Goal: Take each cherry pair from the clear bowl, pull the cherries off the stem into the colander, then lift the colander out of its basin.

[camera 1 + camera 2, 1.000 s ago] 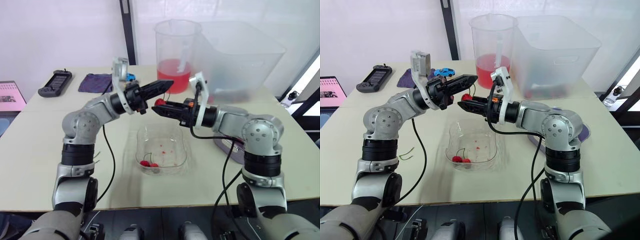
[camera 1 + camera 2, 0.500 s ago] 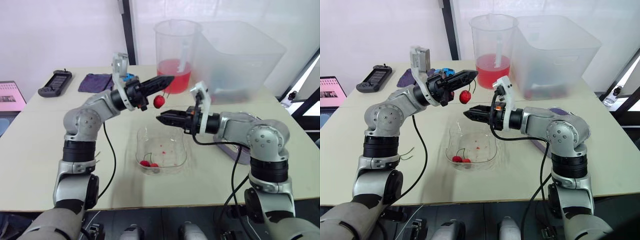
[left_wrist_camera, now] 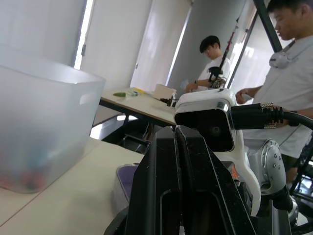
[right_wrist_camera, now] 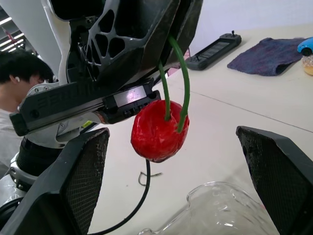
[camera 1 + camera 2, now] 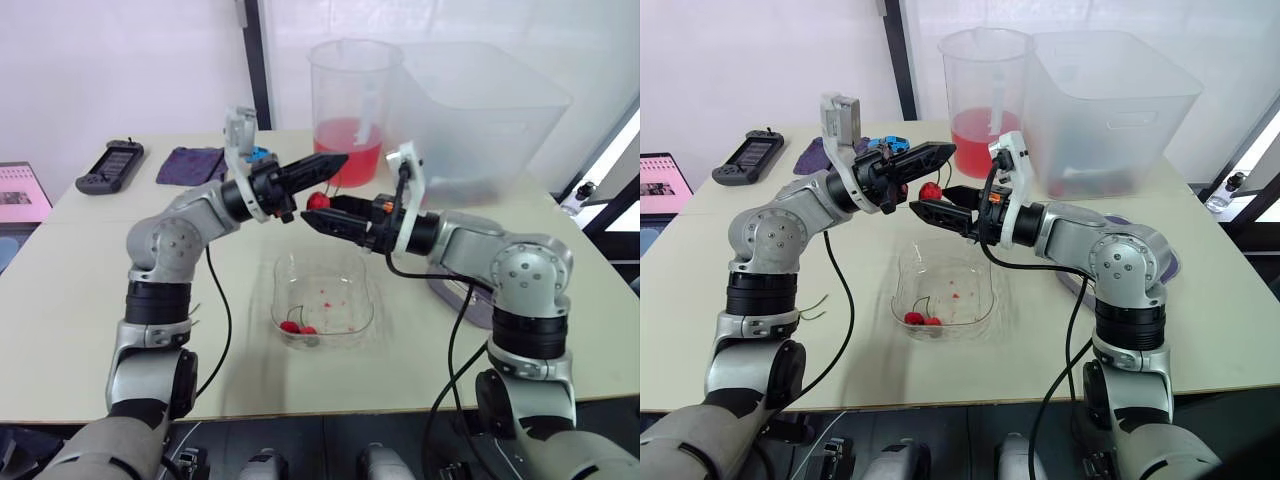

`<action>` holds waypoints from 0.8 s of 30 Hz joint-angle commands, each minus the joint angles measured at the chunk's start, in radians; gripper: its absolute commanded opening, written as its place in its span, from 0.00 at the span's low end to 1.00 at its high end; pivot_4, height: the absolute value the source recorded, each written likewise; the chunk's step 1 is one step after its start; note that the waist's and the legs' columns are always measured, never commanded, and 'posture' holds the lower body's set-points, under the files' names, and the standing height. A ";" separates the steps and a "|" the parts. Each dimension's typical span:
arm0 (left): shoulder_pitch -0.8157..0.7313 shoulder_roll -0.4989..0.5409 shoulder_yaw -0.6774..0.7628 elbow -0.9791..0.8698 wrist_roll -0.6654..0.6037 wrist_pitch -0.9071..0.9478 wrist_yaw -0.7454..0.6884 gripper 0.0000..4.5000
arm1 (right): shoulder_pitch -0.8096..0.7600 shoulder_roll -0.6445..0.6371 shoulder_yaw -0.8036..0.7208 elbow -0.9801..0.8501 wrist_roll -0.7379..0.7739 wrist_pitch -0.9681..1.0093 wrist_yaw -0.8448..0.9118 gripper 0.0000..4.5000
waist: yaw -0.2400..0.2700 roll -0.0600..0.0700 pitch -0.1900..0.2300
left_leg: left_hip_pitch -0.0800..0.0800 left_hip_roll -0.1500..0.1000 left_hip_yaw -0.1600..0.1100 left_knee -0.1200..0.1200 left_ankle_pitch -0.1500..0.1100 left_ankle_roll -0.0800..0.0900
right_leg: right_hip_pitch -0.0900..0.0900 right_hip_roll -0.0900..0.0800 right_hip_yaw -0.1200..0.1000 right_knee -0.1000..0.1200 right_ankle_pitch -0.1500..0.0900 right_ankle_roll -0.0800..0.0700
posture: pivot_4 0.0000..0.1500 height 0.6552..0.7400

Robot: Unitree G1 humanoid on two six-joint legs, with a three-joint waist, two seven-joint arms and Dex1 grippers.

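Note:
My left gripper (image 5: 336, 162) is shut on the green stems (image 4: 185, 83) of a cherry pair, held above the table. A red cherry (image 4: 159, 131) hangs from them, also seen as the cherry (image 5: 318, 201) over the far rim of the clear bowl (image 5: 280, 285). My right gripper (image 5: 320, 218) is open, its fingers (image 4: 80, 191) standing on either side of the cherry without touching it. Another cherry pair (image 5: 297, 327) lies in the bowl. The purple colander and basin (image 5: 1170, 262) sit to the right, mostly hidden behind my right arm.
A clear pitcher of red liquid (image 5: 355, 100) and a large clear bin (image 5: 480, 110) stand at the back. A purple cloth (image 5: 190, 163), a blue toy car (image 5: 260, 155) and a black controller (image 5: 110, 165) lie back left. A bare stem (image 5: 812, 305) lies left of the bowl. People (image 3: 212, 58) stand beyond.
My right gripper dropped away from the cherry, then rose back to it with its jaws spread wide. The left gripper has kept its hold on the stems, barely moving.

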 commanded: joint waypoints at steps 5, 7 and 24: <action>-0.009 0.002 0.002 -0.018 0.000 -0.016 -0.013 0.00 | -0.028 0.020 -0.001 -0.025 0.021 -0.031 -0.010 0.50 | -0.001 0.000 0.000 | 0.000 0.000 0.000 0.000 0.000 0.000 | 0.000 0.000 0.000 0.000 0.000 0.000 | 1.00 0.93; -0.008 0.001 0.003 -0.018 -0.002 -0.014 -0.011 0.00 | -0.029 0.028 -0.006 -0.024 0.028 -0.033 -0.016 0.50 | 0.000 0.000 0.000 | 0.000 0.000 0.000 0.000 0.000 0.000 | 0.000 0.000 0.000 0.000 0.000 0.000 | 1.00 0.93; -0.004 0.000 0.001 -0.010 0.006 -0.019 -0.019 0.00 | -0.013 0.029 0.007 -0.035 0.031 -0.032 -0.019 0.07 | 0.000 0.000 0.000 | 0.000 0.000 0.000 0.000 0.000 0.000 | 0.000 0.000 0.000 0.000 0.000 0.000 | 1.00 0.93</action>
